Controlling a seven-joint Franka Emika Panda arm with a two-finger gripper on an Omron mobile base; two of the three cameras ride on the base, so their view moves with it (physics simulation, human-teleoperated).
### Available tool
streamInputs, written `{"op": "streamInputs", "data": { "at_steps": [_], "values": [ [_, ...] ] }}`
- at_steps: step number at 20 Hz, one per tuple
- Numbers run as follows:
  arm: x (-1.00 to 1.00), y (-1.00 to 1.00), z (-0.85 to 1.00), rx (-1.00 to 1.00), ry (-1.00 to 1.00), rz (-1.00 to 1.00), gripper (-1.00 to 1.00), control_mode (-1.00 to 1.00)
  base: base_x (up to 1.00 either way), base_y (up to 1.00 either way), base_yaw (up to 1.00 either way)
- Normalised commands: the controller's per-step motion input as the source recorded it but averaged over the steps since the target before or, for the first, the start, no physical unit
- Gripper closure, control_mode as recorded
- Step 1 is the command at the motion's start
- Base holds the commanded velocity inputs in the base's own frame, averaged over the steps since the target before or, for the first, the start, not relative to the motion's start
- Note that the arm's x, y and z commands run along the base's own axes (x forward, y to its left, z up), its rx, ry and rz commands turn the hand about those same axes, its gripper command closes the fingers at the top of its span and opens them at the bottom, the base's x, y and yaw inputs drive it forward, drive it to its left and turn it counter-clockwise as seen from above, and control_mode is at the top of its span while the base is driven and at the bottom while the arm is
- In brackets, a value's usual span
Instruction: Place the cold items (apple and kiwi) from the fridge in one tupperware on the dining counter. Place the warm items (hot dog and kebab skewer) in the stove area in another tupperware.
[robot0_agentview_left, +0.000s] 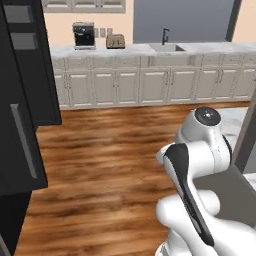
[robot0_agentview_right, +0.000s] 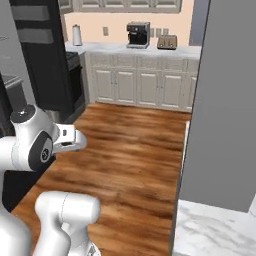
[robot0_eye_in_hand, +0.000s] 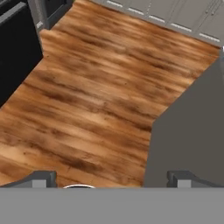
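The wooden floor (robot0_eye_in_hand: 96, 92) takes up most of the scene, running from the robot to the far run of white cabinets (robot0_agentview_left: 150, 85) under a pale worktop (robot0_agentview_left: 200, 49). A tall dark fridge (robot0_agentview_left: 22, 100) stands at the left of the left base view, its far door open. A grey panel (robot0_agentview_right: 225, 100) rises close on the right, above a marble worktop (robot0_agentview_right: 215, 232) corner. On the far worktop sit a coffee machine (robot0_agentview_left: 84, 35), a toaster (robot0_agentview_left: 115, 41) and a sink (robot0_agentview_left: 167, 47).

The tool (robot0_eye_in_hand: 111, 178) hangs over the floor with its jaws spread wide and nothing between them.

No apple, kiwi, hot dog, kebab skewer or tupperware can be seen; the cold items are presumably in the fridge. By judgement, the apple would be firm, smooth and round, best pinched across its middle; the kiwi softer and easily bruised; the hot dog soft and greasy; the skewer best taken at mid-length.
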Motion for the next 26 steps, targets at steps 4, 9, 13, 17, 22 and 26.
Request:
{"op": "streamInputs", "data": {
  "at_steps": [4,9,13,17,22,26],
  "values": [
    [0.00,0.00,0.00,0.00,0.00,0.00,-1.00,1.00,0.32,0.21,-0.20],
    [0.00,0.00,0.00,0.00,0.00,0.00,-1.00,1.00,0.85,0.36,-0.13],
    [0.00,0.00,0.00,0.00,0.00,0.00,-1.00,1.00,0.93,0.07,0.23],
    [0.00,0.00,0.00,0.00,0.00,0.00,-1.00,1.00,0.66,0.14,0.50],
    [0.00,0.00,0.00,0.00,0.00,0.00,-1.00,1.00,0.58,0.06,0.62],
    [0.00,0.00,0.00,0.00,0.00,0.00,-1.00,1.00,0.60,-0.08,0.65]
  ]
}}
